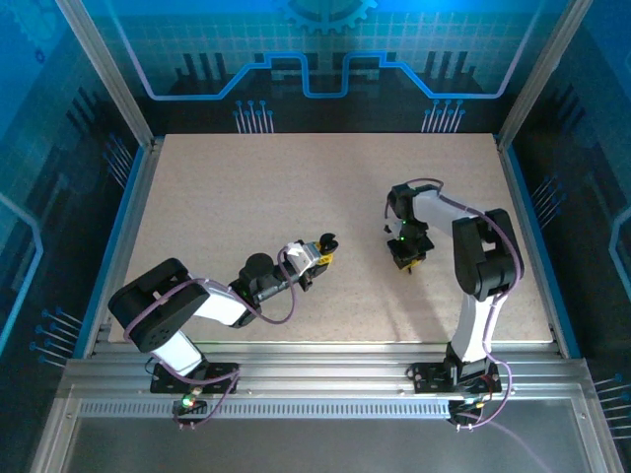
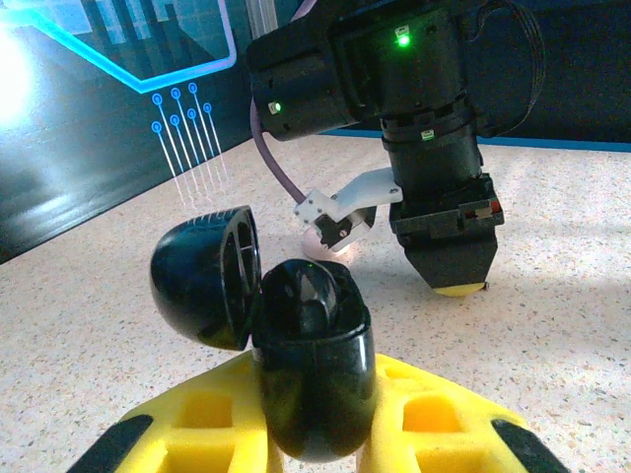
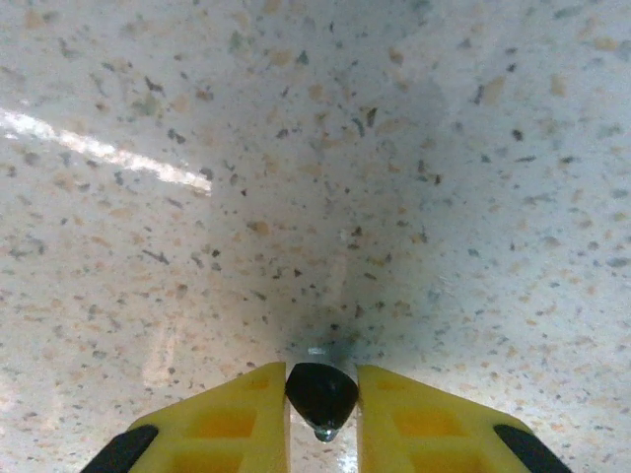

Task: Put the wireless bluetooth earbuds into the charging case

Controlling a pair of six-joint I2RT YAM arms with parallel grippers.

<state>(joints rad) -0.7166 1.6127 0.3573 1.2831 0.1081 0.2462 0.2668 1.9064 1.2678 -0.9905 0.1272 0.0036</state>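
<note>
My left gripper [image 2: 317, 399] is shut on the charging case [image 2: 315, 345], a glossy black oval shell held upright between the yellow fingers [image 2: 197, 424]. Its hinged lid [image 2: 202, 276] hangs open to the left. A dark shape sits in the case's well; I cannot tell whether it is an earbud. From above, the case [image 1: 328, 239] sits at the tip of the left gripper [image 1: 317, 254], near the centre. My right gripper [image 3: 322, 404] points straight down at the table, its yellow pads [image 3: 246, 409] pressed on a tiny black earbud [image 3: 321, 389] that rests on the surface. It stands right of centre [image 1: 404, 258].
The speckled beige tabletop [image 1: 325, 187] stretches bare around both arms. Seen from the left wrist, the right arm's dark wrist [image 2: 434, 168] stands close beyond the case. Blue enclosure walls [image 1: 325, 69] ring the table.
</note>
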